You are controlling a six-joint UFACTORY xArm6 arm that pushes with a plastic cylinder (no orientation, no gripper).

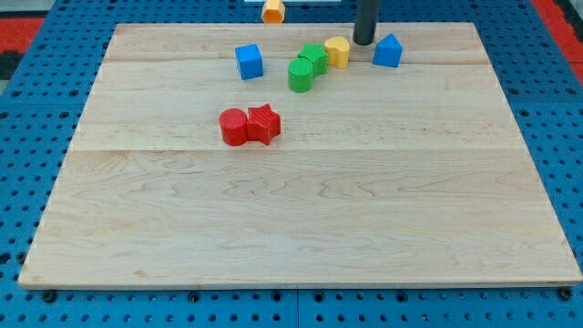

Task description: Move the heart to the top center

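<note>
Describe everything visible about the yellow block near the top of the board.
The yellow block is a small, thick, matte piece that looks like plastic, with a rounded outline; its exact shape is hard to make out, though it may be the heart. It lies flat on the wooden board near the view's top center. Its left side appears to touch a green block. My tip stands just to its right, close beside it; contact cannot be told.

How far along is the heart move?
Mostly done, it seems: the yellow heart already sits near the board's top centre. In hand: my tip stands just to its right in the view, before the blue block. Left: perhaps a small nudge.
</note>
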